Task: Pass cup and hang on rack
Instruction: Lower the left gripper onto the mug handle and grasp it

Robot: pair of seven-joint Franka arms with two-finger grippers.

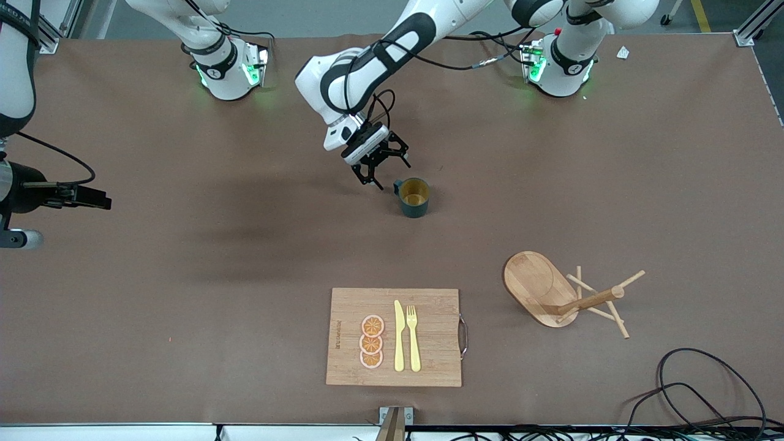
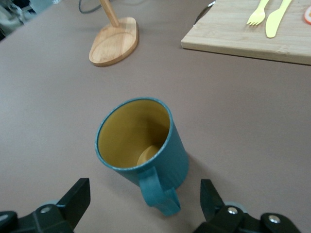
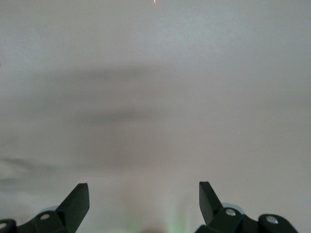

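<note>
Right claw [image 1: 92, 197] is waiting open over bare counter [image 1: 184, 275] at the right arm's end. Left claw [image 1: 384, 168] is hanging open just beside the cup [image 1: 414, 197], handle [image 2: 158, 194] facing it. Cup is standing upright mid-counter. The rack [image 1: 560, 293] is standing upright, nearer the front camera, toward the left arm's end.
</note>
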